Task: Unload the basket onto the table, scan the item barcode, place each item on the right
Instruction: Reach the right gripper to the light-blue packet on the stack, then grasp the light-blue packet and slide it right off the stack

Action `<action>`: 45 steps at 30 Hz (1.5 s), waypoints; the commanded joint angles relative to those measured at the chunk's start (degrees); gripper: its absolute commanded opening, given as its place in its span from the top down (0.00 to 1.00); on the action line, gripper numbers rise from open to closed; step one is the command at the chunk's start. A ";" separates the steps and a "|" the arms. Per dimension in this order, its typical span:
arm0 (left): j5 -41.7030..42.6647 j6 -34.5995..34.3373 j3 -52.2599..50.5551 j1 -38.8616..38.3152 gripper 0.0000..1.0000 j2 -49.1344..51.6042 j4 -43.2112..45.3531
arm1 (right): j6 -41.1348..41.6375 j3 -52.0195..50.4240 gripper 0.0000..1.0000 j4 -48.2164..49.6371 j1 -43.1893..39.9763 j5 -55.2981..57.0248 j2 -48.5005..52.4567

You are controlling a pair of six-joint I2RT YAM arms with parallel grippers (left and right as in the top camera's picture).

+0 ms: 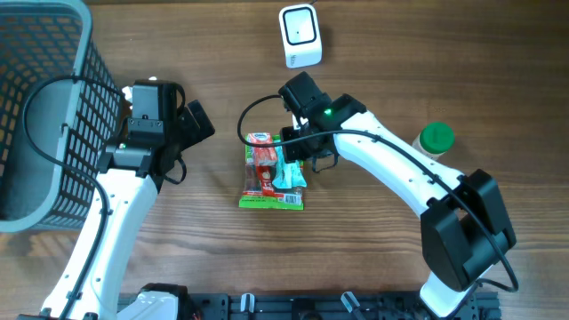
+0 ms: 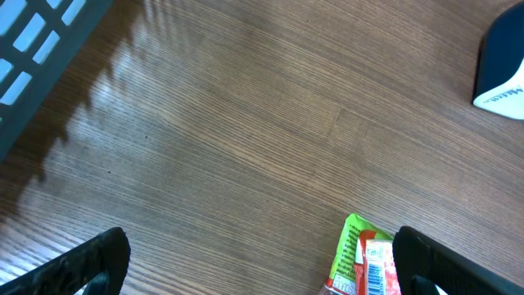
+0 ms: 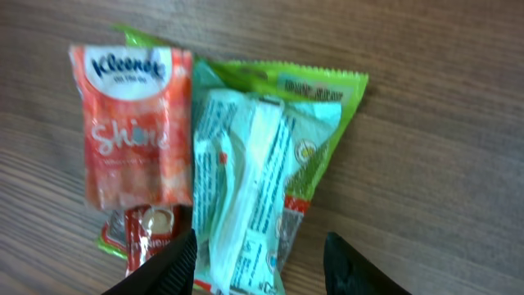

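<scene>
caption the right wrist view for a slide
Right gripper straddles a pale blue packet beside a Kleenex pack

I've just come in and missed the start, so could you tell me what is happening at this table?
The right gripper is down over a small pile of packets mid-table, its jaws astride a pale teal packet lying on a green packet beside a Kleenex tissue pack; whether it grips yet is unclear. The left gripper hangs open nearby, holding nothing. The white scanner stands apart, beyond the pile.
</scene>
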 commanded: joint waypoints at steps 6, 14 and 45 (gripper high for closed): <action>-0.52 0.11 0.44 0.37 0.00 0.04 0.15 | 0.59 -0.48 0.60 -1.31 0.00 -4.13 2.62; -0.52 0.09 0.44 0.37 0.00 0.04 0.15 | 1.49 -0.48 0.96 -1.73 0.24 -5.33 8.52; -0.52 0.09 0.44 0.37 0.00 0.04 0.15 | -8.20 -19.12 0.64 10.62 -14.29 -9.18 -3.91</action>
